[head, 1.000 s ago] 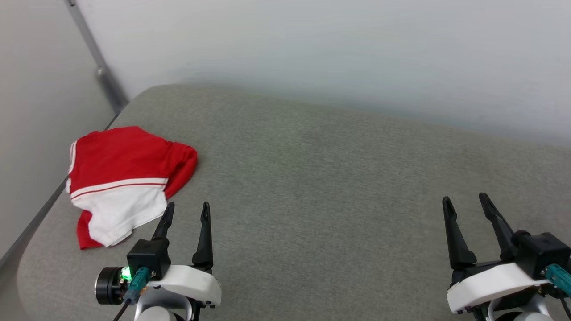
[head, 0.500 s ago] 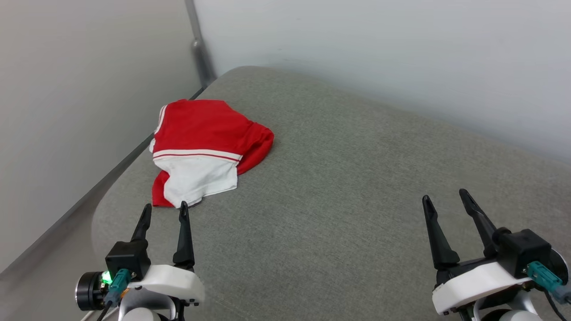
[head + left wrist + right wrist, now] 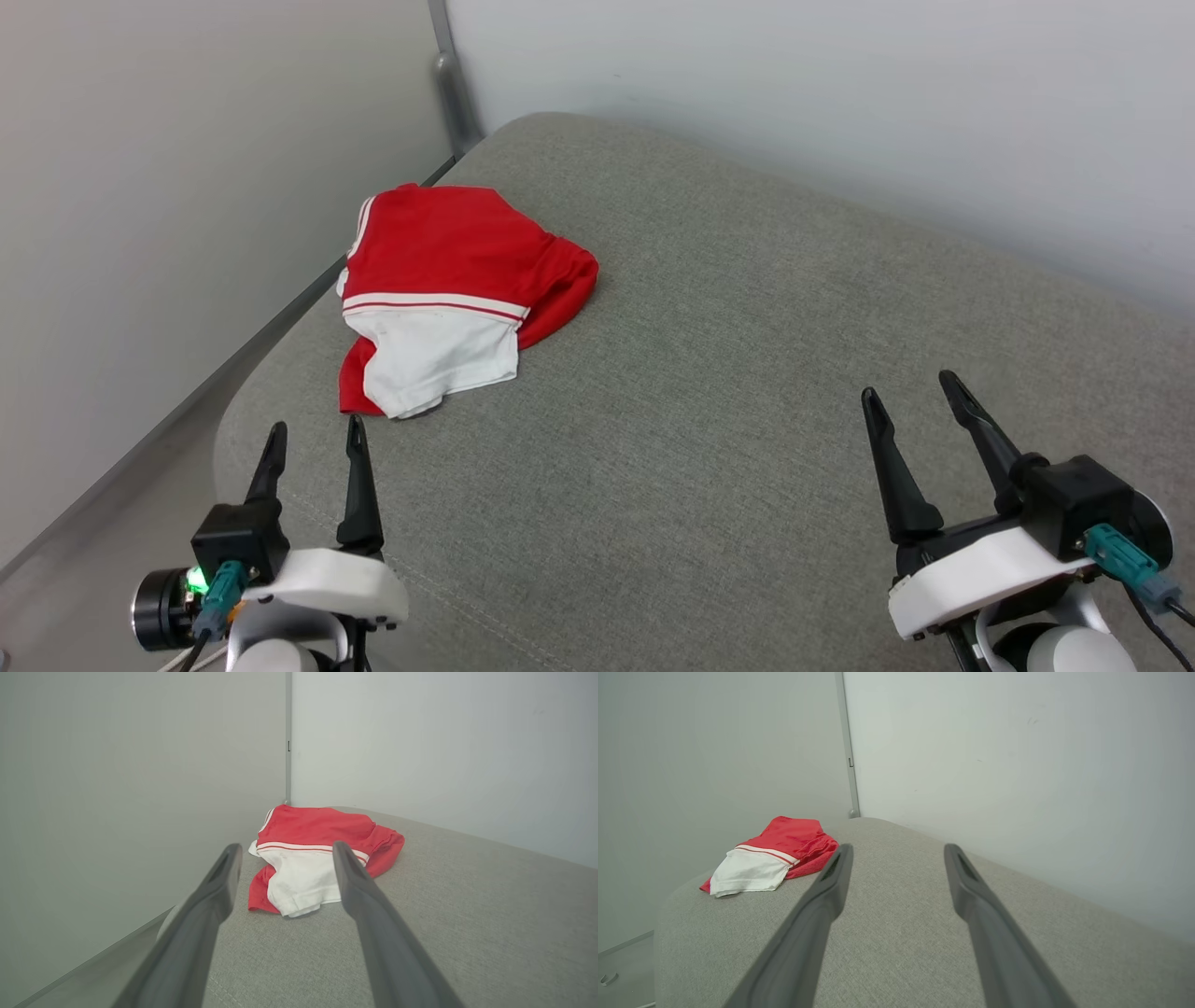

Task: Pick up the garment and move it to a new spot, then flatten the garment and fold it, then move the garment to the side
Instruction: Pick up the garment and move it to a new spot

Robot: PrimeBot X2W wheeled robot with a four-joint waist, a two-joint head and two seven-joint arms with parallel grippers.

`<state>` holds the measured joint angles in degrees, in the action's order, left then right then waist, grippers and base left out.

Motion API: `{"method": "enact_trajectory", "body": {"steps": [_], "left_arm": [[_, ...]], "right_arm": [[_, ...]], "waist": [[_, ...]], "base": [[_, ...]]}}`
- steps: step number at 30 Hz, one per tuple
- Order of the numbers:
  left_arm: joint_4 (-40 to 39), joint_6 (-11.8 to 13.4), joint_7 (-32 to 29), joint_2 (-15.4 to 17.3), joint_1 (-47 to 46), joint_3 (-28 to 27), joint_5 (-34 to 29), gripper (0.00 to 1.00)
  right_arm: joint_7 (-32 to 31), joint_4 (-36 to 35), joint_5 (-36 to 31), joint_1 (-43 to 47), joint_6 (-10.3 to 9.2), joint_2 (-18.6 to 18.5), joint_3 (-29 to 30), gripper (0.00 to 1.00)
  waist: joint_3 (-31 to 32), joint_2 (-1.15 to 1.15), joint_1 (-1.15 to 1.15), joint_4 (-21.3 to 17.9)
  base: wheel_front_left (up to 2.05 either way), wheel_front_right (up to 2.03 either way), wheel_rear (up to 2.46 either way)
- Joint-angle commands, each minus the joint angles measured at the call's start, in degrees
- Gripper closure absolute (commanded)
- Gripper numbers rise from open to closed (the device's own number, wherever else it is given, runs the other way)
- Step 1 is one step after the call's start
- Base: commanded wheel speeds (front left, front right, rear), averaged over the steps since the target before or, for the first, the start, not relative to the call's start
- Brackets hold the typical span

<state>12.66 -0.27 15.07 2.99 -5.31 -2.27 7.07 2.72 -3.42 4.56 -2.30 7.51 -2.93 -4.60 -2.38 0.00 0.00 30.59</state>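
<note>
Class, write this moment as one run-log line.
garment: bunched, cushion left edge | left gripper: open, empty, short of garment | right gripper: open, empty

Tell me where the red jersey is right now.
In the head view the garment lies crumpled at the far left corner of the grey cushion, near the wall post, ahead of the open left gripper and apart from it.

The bunched garment (image 3: 448, 261) is hiding its inner layers from me, and the grey cushion (image 3: 747, 373) is running past the right edge.
</note>
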Motion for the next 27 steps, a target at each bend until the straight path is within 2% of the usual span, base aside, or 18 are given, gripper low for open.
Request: {"method": "enact_trajectory", "body": {"steps": [1, 6, 11, 16, 20, 27], "left_arm": [[0.17, -0.08, 0.16, -0.01, -1.34, -0.01, -0.41, 0.00], [0.79, -0.85, 0.16, 0.63, -6.54, -0.36, -0.78, 0.00], [0.60, -1.35, 0.15, 1.40, -15.05, -2.07, 0.14, 0.00], [3.02, -2.22, -1.56, 4.18, -25.00, -5.24, 3.47, 0.00], [5.01, -3.27, -8.71, 8.05, -32.07, -7.63, 6.85, 0.00], [9.96, -5.25, -28.37, 16.95, -38.96, -10.52, 12.44, 0.00]], "right_arm": [[-0.15, -0.27, -0.08, -0.62, -0.04, 0.08, 0.06, 0.00], [-1.08, -1.85, -0.68, -0.66, -0.04, 0.08, 1.01, 0.00], [-3.08, -4.90, -3.08, -3.70, -0.04, 0.05, 0.55, 0.00], [-4.57, -7.94, -4.91, -7.98, -0.04, -0.81, -0.20, 0.00], [-4.33, -9.83, -5.22, -10.58, -0.04, -1.31, -0.20, 0.00], [-3.05, -11.63, -5.32, -13.72, -0.04, -1.16, -0.48, 0.00]], "waist": [[-0.37, 0.00, 0.00, 0.03], [-2.68, 0.00, 0.00, -0.47], [-8.85, 0.00, 0.00, -4.38], [-16.22, 0.00, 0.00, -9.46], [-21.17, 0.00, 0.00, -13.24], [-28.10, 0.00, 0.00, -19.00]], "base": [[0.00, 0.00, 0.00], [0.00, 0.00, 0.00], [0.00, 0.00, 0.00], [0.00, 0.00, 0.00], [0.00, 0.00, 0.00], [0.00, 0.00, 0.00]]}}
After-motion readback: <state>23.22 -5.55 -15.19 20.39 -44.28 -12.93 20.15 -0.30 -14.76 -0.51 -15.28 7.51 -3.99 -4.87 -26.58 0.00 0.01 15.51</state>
